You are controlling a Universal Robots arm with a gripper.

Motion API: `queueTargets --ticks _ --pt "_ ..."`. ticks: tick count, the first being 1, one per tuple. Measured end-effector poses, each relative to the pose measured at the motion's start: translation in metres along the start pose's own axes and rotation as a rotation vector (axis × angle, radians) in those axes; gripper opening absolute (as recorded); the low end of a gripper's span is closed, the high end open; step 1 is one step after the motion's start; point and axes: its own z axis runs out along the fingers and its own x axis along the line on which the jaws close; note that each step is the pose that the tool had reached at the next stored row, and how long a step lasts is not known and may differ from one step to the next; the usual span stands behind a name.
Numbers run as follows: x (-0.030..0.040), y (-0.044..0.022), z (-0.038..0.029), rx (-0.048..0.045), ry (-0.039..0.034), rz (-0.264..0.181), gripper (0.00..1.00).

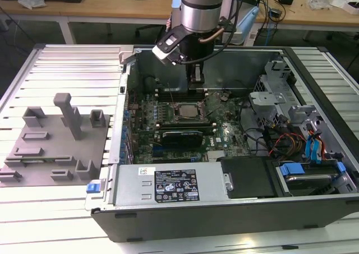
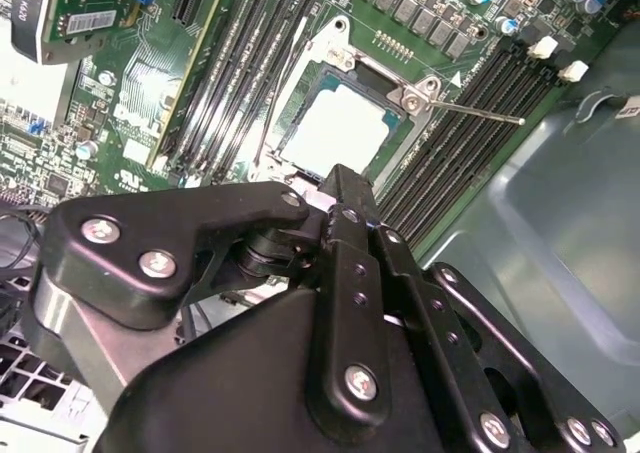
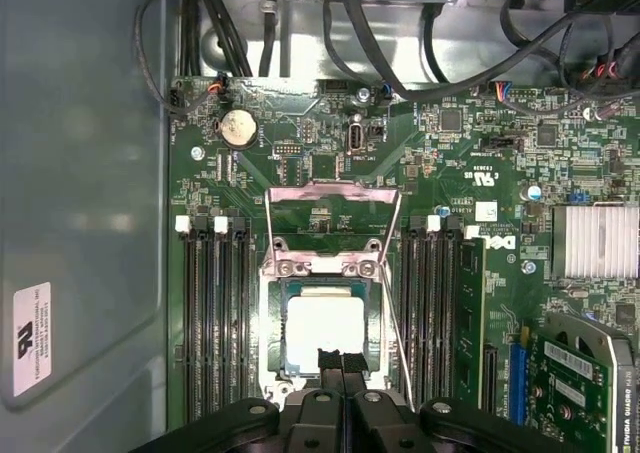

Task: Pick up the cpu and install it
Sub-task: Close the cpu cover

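**A:** Starting at the exterior view's left: what is the grey block well apart from the socket (image 3: 271,333)?

**B:** A matt plastic fixture (image 1: 50,147). Its posts and shallow pockets are shaped to hold parts. I judge it a staging place outside the case (image 1: 168,220).

**A:** Where is the cpu?

**B:** The cpu (image 3: 322,325) lies flat in the socket. It is a square silvery-white lid on a thin green rim. It looks level, so I judge it seated rather than merely dropped in.

**A:** Is it clamped?

**B:** No. The load plate (image 3: 330,187), a bright steel frame, stands hinged up just beside the socket. The wire lever (image 2: 470,111) juts out beside it. That leaves the socket open from above.

**A:** What state is the gripper in?

**B:** The gripper (image 3: 341,361) hangs over the socket's edge. Its black metal fingers (image 3: 329,368) are pressed together with nothing between them. Whether the tips touch the cpu, I cannot tell.

**A:** What lies either side of the socket?

**B:** Long dark memory slots (image 3: 215,313) flank it. Farther toward the exterior view's right sits a perforated grey drive cage (image 1: 269,97).
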Motion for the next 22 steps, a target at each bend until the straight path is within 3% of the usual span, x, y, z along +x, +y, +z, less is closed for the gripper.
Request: queueTargets --ticks 11,12,13,17,22 --pt "-0.0003 0.0020 -0.0065 0.0001 -0.0001 0.000 0.11" --pt "-0.0019 0.0147 -0.0063 0.0001 -0.0001 0.000 0.11" --pt "-0.0023 0.0189 -0.0062 0.0000 0.0000 0.000 0.11" --pt "-0.0035 0.0278 -0.0062 0.0001 -0.0002 0.000 0.11" --pt "-0.0062 0.0468 -0.0059 0.0004 0.0000 0.000 0.11"
